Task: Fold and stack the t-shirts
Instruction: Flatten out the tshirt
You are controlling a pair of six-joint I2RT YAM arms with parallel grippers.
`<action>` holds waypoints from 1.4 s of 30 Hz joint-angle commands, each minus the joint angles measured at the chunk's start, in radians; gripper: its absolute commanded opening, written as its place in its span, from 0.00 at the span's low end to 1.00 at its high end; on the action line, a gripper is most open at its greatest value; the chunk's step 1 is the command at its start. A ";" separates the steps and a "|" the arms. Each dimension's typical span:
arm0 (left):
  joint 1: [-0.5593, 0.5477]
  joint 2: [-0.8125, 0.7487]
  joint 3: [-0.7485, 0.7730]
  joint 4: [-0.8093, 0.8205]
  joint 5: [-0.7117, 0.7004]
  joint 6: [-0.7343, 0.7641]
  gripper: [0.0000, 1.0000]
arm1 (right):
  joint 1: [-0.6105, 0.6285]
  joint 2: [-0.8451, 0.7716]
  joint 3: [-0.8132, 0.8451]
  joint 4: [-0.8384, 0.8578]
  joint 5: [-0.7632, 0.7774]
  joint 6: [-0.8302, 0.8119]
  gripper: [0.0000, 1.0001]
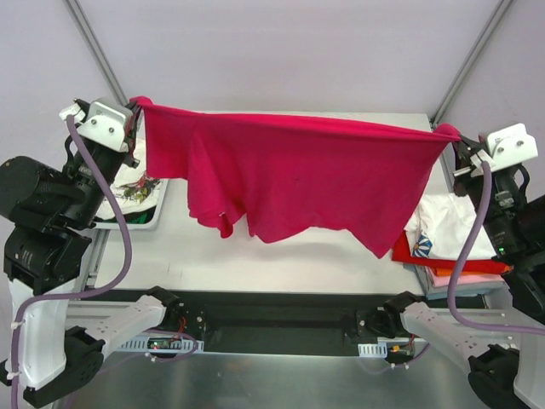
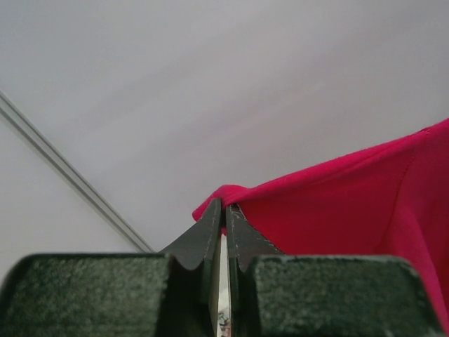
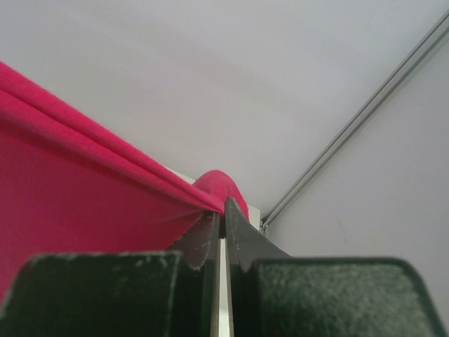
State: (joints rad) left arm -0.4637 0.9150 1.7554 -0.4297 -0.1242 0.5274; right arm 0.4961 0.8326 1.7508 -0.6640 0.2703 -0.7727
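Holding the crimson-magenta t-shirt (image 1: 298,175) up in the air between both arms, stretched wide from left to right above the table (image 1: 255,256). Reaches up with the left arm to the far left, wrist high, and pinches one top corner of the cloth with the left gripper (image 2: 223,209), jaws pressed together on it, with a small fold of red poking out past the tips. Does the same on the other side: right arm raised at the far right, right gripper (image 3: 223,207) pressed together on the opposite top corner, a little bump of cloth showing over the tips. Makes a nearly straight, tight upper edge between the two grips, a bit lower on the right. Lets the rest hang down loose, with an uneven lower edge and a doubled part on the left half; cannot tell whether the lowest points touch the table. Covers much of the far table in the top view. At the left, under the left arm, a white t-shirt with a print (image 1: 136,192), partly hidden by the arm and its purple cable (image 1: 128,243). At the right, beside the right arm, a pile of other t-shirts: a white printed one (image 1: 443,223) on top, a red one (image 1: 407,253) below it, an orange-pink layer (image 1: 464,274) under these, partly hidden by the arm.
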 commanded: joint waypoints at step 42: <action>0.088 -0.154 0.432 -0.357 0.426 -0.162 0.00 | -0.117 -0.095 0.185 -0.154 -0.347 0.150 0.01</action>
State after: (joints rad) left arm -0.3969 0.7723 2.0911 -0.8402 0.2806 0.3874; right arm 0.3985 0.7372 1.8668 -0.8356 -0.0765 -0.6529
